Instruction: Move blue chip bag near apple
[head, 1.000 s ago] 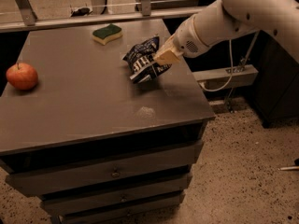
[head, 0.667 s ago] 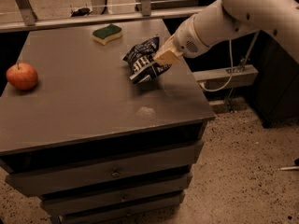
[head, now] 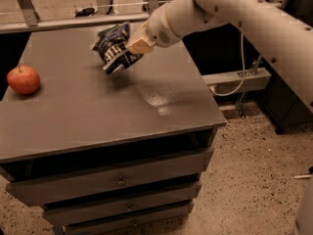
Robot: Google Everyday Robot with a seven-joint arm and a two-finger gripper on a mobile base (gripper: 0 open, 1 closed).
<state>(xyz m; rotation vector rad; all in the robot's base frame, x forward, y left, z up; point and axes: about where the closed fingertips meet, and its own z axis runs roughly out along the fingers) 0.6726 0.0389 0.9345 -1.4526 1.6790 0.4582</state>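
Observation:
The blue chip bag (head: 113, 48) is dark blue foil with white lettering, held tilted above the middle back of the grey table (head: 98, 106). My gripper (head: 134, 45) is shut on the bag's right side, its tan fingers (head: 141, 45) pressing into the foil. The white arm reaches in from the upper right. The apple (head: 23, 79) is red-orange with a short stem and sits at the table's left edge, well to the left of the bag.
The table has drawers (head: 117, 182) below its front edge. A metal rail (head: 73, 21) runs behind the table. A white cable and a grey ledge (head: 239, 80) lie to the right, over speckled floor.
The gripper has carried the chip bag up and to the left, toward the apple. The sponge at the back of the table is now hidden behind the bag.

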